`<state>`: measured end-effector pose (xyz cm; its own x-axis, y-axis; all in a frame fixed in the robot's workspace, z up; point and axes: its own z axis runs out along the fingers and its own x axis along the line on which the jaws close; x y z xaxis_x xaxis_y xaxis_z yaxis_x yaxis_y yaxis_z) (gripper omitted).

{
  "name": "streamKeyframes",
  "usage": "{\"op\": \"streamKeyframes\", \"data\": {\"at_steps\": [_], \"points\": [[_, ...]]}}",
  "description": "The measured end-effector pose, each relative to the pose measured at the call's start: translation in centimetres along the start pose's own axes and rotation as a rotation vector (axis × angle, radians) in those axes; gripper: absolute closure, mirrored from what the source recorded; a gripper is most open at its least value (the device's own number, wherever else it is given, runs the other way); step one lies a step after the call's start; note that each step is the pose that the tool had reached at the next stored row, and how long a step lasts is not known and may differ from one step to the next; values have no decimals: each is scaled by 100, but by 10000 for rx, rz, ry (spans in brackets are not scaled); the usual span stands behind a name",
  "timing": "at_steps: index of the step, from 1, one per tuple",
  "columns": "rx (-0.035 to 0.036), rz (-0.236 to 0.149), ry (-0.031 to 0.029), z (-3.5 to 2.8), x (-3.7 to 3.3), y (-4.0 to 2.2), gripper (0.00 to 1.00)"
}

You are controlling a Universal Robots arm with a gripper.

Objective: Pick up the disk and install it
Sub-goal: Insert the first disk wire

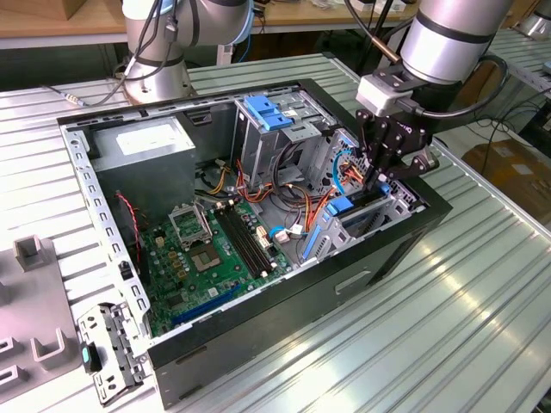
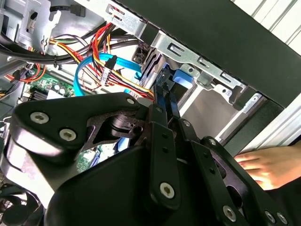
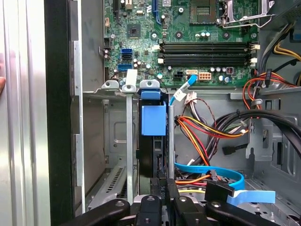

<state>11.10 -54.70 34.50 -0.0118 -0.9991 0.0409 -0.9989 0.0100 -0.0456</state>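
Nearest the camera, at the bottom centre of the first wrist view, the black linkage gripper (image 3: 161,190) is closing its narrow fingers on the edge of the flat dark grey hard disk in its bright blue plastic carrier (image 3: 154,120), which is standing on edge in the metal drive bay (image 3: 129,136). The disk is likely stiff, fairly heavy and shock-sensitive, so the carrier's edges look the safest hold. Farther off, the green motherboard (image 3: 188,42) is lying in the black computer case (image 1: 284,327); I am reading no print.

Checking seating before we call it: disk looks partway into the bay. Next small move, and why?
Probably a short push straight down along the slot. The gripper sits at the end of the disk, which stands on edge between the bay's metal rails; I can't tell whether it is fully seated.
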Motion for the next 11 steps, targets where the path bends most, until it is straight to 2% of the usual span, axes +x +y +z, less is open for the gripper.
{"op": "streamKeyframes", "data": {"at_steps": [4,8,11], "points": [[-2,0,-18,14,0,1,83],[-26,3,-82,52,0,2,83],[-28,2,-83,57,1,2,83]]}}
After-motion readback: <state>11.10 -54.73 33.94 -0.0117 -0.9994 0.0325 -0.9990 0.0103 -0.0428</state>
